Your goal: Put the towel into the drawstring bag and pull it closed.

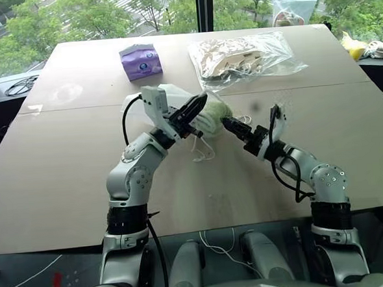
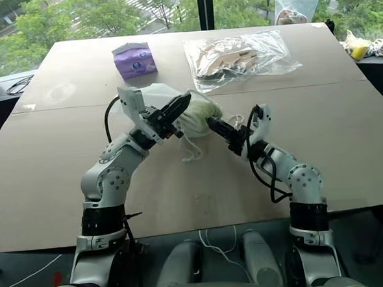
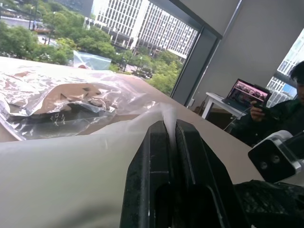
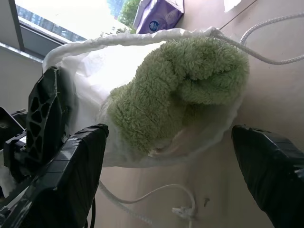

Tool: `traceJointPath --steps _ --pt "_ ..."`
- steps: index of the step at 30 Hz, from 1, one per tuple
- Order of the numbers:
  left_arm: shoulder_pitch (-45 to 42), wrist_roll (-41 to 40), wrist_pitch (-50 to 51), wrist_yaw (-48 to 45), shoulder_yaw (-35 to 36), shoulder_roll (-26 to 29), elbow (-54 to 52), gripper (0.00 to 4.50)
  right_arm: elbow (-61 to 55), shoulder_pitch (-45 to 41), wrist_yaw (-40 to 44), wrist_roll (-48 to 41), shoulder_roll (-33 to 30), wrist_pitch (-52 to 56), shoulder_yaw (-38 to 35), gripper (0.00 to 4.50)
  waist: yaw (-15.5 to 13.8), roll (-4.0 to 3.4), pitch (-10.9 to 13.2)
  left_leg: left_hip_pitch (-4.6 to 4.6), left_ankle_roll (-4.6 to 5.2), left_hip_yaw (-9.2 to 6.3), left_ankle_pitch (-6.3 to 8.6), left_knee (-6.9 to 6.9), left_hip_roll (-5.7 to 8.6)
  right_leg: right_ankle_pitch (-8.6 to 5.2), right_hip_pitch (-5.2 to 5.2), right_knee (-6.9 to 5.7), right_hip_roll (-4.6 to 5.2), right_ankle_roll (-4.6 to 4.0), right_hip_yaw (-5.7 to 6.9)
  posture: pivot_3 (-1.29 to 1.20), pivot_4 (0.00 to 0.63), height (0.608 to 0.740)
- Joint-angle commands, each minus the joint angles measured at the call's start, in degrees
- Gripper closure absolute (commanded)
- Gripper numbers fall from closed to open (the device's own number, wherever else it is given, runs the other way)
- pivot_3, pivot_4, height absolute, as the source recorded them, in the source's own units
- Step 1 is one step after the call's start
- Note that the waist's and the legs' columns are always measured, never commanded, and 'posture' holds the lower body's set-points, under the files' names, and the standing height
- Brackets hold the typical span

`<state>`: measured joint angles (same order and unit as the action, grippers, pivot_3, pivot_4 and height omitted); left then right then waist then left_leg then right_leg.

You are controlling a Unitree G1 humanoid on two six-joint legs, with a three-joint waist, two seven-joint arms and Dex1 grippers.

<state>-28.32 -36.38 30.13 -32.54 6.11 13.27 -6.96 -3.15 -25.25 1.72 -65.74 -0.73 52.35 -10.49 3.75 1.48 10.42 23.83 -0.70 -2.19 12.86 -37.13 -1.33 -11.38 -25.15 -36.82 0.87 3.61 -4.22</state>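
A wide, flat beige tabletop is seen, crossed by a thin seam. Beyond its far edge, large windows divided by a dark vertical frame are filled with daylight, green trees and pale high-rise buildings. A small white side table is placed by a grey wall.

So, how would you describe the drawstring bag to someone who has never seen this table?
On the brown table, look near the middle, between the two robot arms. The drawstring bag is thin white fabric with white cords, a green towel in its mouth. The clear plastic bag behind holds beige items.
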Motion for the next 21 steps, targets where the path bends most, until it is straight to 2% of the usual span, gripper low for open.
traceJointPath --steps 1,3,11,17,21 --pt "-0.1 -2.2 1.3 -1.7 -0.7 0.7 -4.0 4.5 1.6 -4.1 0.4 -0.8 2.2 -2.8 -1.8 0.29 0.1 0.0 0.0 0.0 0.0 0.0 0.0 0.0 0.0 0.0 0.0 0.0 0.0 0.0 0.0 0.0 0.15 0.74" --pt "0.1 -2.4 1.9 -2.1 -1.0 0.9 -4.3 4.5 2.6 -5.4 0.8 0.2 2.7 -3.4 -1.7 0.89 0.0 0.0 0.0 0.0 0.0 -0.02 0.0 0.0 0.0 0.0 0.0 0.0 0.0 0.0 0.0 0.0 0.15 0.74" --pt "0.0 -2.8 2.2 -2.7 -1.8 1.1 -4.1 4.5 2.8 -6.5 3.0 1.7 2.9 -2.4 -0.7 4.48 -0.2 0.0 0.0 0.0 0.0 -0.02 0.0 0.01 0.0 0.01 0.0 0.0 0.01 -0.01 0.01 0.0 0.15 0.74" --pt "-0.2 -4.4 2.6 -4.9 -3.0 0.1 -5.1 4.5 2.7 -7.4 3.1 2.2 5.0 -0.9 1.4 4.48 0.0 0.0 0.0 -0.01 0.0 -0.02 0.0 0.01 0.0 0.01 0.0 0.0 0.0 -0.02 0.01 0.0 0.15 0.74" --pt "0.4 -3.9 3.4 -7.2 -6.0 1.2 -7.3 4.5 7.0 -10.7 3.6 6.4 8.0 -3.6 3.6 4.48 0.2 0.0 0.0 -0.01 0.0 -0.01 0.0 0.0 0.0 0.01 -0.01 -0.01 0.0 -0.02 0.01 0.0 0.15 0.74"
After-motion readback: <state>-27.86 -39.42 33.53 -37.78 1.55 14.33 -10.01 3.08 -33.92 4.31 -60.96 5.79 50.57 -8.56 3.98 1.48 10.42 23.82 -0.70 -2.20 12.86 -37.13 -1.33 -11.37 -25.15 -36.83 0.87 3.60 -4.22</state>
